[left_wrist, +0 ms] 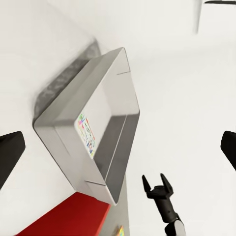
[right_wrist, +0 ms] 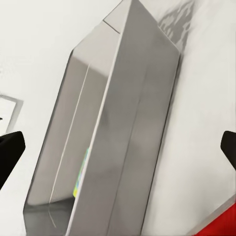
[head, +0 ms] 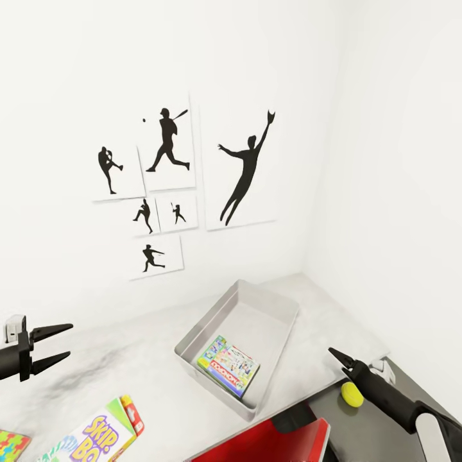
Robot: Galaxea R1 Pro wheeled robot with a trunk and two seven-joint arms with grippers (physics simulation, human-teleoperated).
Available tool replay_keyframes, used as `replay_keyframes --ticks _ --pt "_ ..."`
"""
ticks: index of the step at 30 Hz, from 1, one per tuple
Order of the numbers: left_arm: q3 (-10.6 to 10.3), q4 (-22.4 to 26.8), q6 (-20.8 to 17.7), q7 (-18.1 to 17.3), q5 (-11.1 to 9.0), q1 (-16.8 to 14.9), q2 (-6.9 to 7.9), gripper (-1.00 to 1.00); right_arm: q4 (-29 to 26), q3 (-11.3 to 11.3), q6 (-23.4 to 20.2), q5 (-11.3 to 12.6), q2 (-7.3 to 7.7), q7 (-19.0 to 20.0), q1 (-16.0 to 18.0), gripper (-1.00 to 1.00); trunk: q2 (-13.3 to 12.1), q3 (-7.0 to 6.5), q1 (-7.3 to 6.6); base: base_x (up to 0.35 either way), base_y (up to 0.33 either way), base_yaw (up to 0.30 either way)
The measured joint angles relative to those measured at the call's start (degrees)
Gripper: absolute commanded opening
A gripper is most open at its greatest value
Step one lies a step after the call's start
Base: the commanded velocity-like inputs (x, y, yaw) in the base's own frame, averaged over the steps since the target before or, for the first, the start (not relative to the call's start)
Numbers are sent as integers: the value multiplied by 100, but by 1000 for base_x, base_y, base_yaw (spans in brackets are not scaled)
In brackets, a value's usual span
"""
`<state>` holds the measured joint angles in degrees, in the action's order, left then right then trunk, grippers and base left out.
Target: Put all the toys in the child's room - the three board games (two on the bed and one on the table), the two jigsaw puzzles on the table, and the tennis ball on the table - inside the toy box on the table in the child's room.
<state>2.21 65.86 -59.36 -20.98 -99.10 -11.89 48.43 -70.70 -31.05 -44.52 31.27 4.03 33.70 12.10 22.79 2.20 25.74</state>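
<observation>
Black and pointed, the fingers of the left tool (head: 56, 346) are standing spread apart above the pale worktop (head: 128, 378), gripping nothing and touching nothing. In the left wrist view those dark fingertips (left_wrist: 10, 155) are sitting at the two edges with a wide gap between them, and the grey toy box (left_wrist: 73, 132) is lying in that gap farther off.

Across the worktop the right tool (head: 343, 360) is hanging in the air just off the toy box's near corner. In the head view its fingers are lining up into one dark spike, but the right wrist view is showing the fingertips (right_wrist: 9, 157) well apart, and the left wrist view is catching the same tool (left_wrist: 157, 187) forked wide, so it is released and carrying nothing.

One colourful board game (head: 228, 367) is lying flat inside the toy box (head: 269, 359), at its near end. A second board game, the Skip-Bo box (head: 102, 436), is resting on the worktop below the left tool, with a bright jigsaw puzzle (head: 13, 446) at the picture's corner beside it. The yellow tennis ball (head: 351, 394) is sitting near the right arm, on a darker grey surface. A red object (head: 276, 443) is showing below the toy box.
</observation>
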Motion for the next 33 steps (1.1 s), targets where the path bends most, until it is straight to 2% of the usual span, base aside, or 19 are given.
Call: replay_keyframes --ticks 11,33 --pt "13 152 44 0 395 0 -35 100 -4 -11 5 -20 3 299 -5 100 0 -77 0 -2 2 0" --pt "21 249 33 -2 444 -3 -50 100 3 -14 5 -30 3 326 -1 100 10 -263 1 0 0 0"
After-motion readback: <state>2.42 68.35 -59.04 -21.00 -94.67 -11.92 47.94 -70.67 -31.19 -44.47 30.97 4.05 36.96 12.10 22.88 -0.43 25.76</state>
